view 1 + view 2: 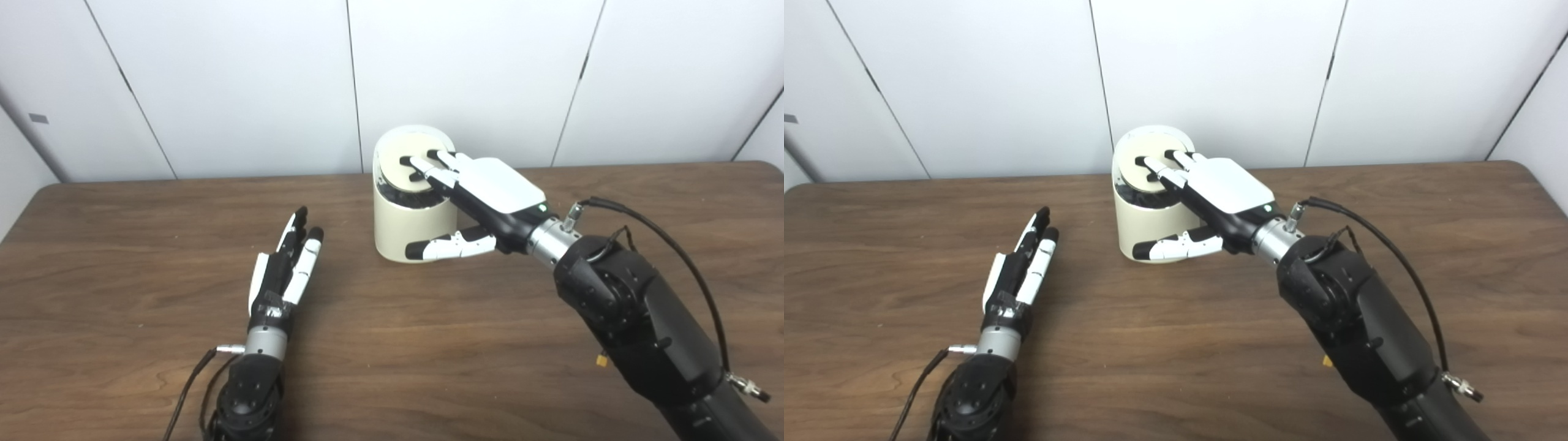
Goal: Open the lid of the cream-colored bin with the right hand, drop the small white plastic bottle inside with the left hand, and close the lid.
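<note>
Here, brown wood table [429,343], white panel wall [245,79], right robot hand [484,190] spread on bin lid [404,165], left robot hand [285,269] empty, fingers apart.

A dark brown wood-grain bench [429,343] fills the lower two thirds of the frame, its rounded far corners showing at the upper left and upper right against a white panelled wall [245,79]. One thing stands directly on it: a cream-colored bin [411,236], upright, just above the centre of the picture near the far edge.
</note>
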